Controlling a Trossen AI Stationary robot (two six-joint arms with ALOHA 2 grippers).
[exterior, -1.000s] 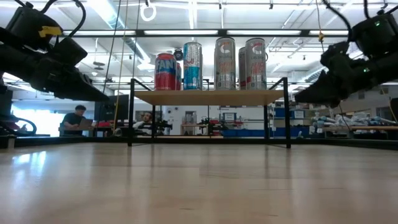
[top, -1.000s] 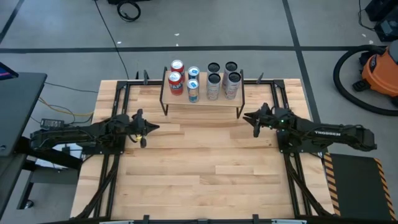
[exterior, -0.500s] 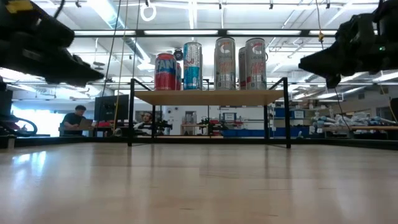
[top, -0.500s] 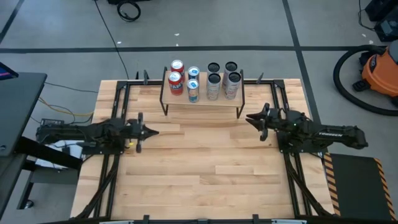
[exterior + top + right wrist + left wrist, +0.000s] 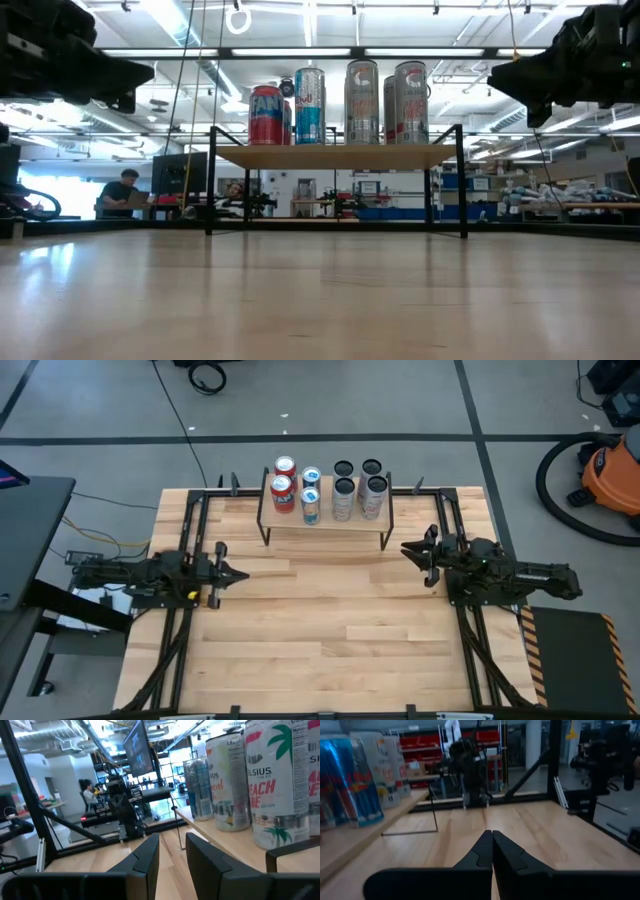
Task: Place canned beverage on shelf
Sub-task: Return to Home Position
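Left gripper (image 5: 238,573): fingers pressed together, holding nothing, over the left side of the table (image 5: 320,630).
Right gripper (image 5: 407,549): fingers slightly apart, empty, near the right end of the shelf (image 5: 325,526).
Cans (image 5: 311,500): upright in rows on the shelf. We judge the placing done.
Homing: we draw both arms back clear of the shelf, with no nudging.

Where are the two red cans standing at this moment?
In the high view, the red cans stand at the left end of the shelf, one behind the other, beside the blue cans.
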